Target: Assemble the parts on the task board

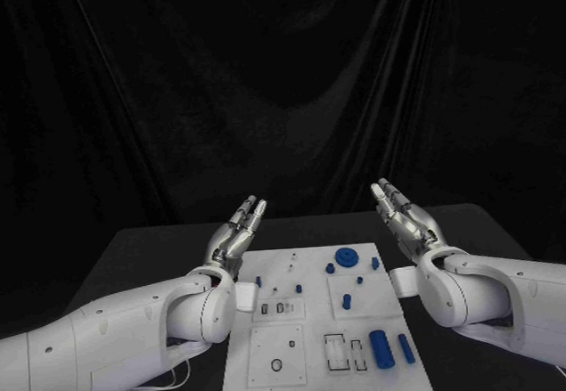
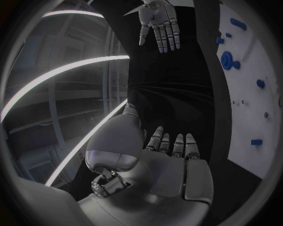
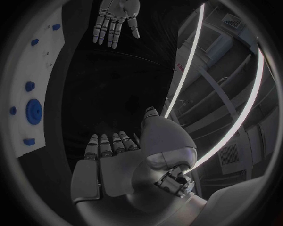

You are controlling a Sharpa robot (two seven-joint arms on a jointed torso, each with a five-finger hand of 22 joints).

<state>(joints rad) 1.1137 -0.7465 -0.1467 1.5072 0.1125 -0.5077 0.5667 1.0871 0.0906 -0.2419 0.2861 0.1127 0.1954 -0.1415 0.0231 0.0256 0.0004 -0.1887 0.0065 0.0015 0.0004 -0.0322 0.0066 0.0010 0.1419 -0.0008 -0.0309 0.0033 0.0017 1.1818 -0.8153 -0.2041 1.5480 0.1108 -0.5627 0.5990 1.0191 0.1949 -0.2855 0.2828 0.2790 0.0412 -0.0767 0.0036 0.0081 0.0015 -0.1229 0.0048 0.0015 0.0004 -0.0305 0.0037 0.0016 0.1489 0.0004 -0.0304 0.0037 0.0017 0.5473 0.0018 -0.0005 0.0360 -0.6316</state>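
Currently, the task board (image 1: 320, 336) is lying flat in the middle of the black table (image 1: 132, 249), and it is serving as the reference for every position below. The left robot hand (image 1: 234, 230) is hovering above the table just beside the board's far left corner, with its fingers (image 2: 174, 143) extended, spread slightly apart and holding nothing. The right robot hand (image 1: 406, 215) is hovering just beside the board's far right corner in a mirrored pose, its fingers (image 3: 106, 143) likewise extended and gripping nothing. Both palms are facing each other across the far end of the board, well apart. On the board, the blue parts are resting untouched: a round disc-shaped part (image 1: 347, 256) is sitting near the far edge, several small parts (image 1: 347, 300) are lying toward the board's centre and right side, and two elongated parts (image 1: 382, 347) are lying side by side near the near right corner. Rectangular recesses (image 1: 335, 351) are showing just beside those two elongated parts, toward the board's middle. In the left wrist view, the right robot hand (image 2: 158, 23) is appearing opposite, beyond the board's end.
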